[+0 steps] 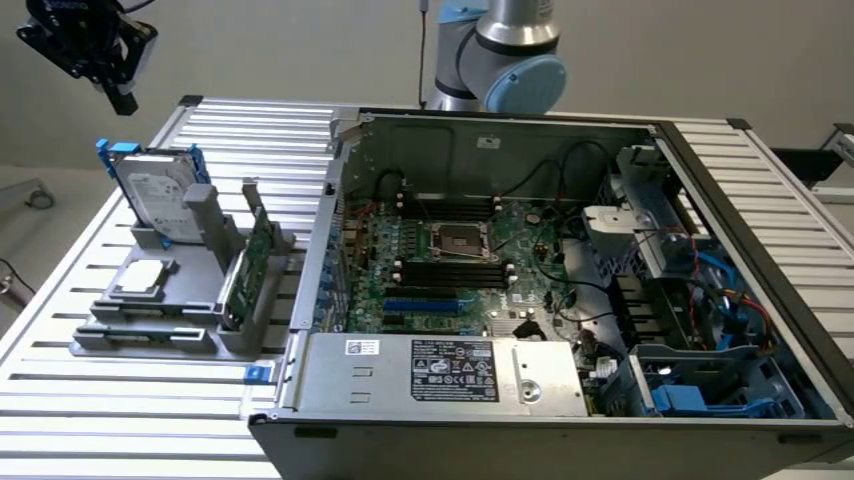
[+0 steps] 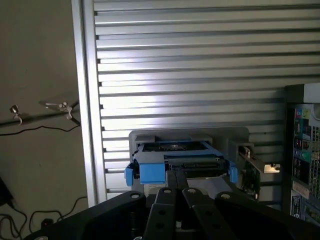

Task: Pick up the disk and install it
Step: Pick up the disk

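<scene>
An open computer case (image 1: 454, 150) takes up most of the slatted table (image 1: 107, 420). Along the table's edge at the exterior view's left, a grey stand (image 1: 134, 338) carries a green circuit card (image 1: 248, 270), a small silver chip (image 1: 143, 280) and, upright at its far end, the disk (image 1: 158, 200) in its blue frame. The gripper (image 1: 120, 100) hangs above the disk, fingers together and seemingly empty, well apart from it.

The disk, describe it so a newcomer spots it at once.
Beside the open computer case, on the exterior view's left, sits a grey rack. The disk stands on edge at its far end, alone in a blue frame, unlike the flat chip and green card.
</scene>
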Motion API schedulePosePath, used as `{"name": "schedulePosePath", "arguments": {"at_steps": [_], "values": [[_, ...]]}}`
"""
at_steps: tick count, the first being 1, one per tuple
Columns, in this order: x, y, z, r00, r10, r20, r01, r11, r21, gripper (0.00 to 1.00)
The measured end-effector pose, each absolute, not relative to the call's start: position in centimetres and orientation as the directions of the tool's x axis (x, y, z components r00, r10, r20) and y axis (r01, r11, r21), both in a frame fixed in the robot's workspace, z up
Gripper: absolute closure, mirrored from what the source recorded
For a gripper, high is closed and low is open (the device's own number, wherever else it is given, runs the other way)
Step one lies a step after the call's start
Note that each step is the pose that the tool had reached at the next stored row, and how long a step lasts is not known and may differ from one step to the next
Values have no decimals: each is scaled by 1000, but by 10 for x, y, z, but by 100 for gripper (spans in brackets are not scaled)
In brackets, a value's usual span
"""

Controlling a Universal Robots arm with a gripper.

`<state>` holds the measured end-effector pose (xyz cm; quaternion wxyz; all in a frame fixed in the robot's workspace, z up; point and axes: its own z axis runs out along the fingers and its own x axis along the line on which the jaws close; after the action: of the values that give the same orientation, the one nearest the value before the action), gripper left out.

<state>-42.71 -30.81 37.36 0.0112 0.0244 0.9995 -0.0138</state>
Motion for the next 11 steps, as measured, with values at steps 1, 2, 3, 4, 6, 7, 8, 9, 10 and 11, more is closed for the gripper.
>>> {"name": "schedulePosePath", "arguments": {"at_steps": [1,2,3,4,6,7,8,9,10,11], "values": [[-427,-308,374,-999,48,-23,49,998,-27,89],[-427,-308,374,-999,48,-23,49,998,-27,89],[-427,-308,374,-999,48,-23,49,998,-27,89],[-427,-308,374,-999,48,-23,49,998,-27,89],[-427,-308,374,-999,48,-23,49,998,-27,89],[-427,-308,374,-999,48,-23,49,998,-27,89],[-427,-308,374,-999,48,-23,49,998,-27,89],[-428,-308,374,-999,44,-23,45,999,-27,89],[-428,-308,373,-999,30,-23,30,999,-27,89],[-428,-308,373,-1000,12,-23,12,1000,-27,89]]}}
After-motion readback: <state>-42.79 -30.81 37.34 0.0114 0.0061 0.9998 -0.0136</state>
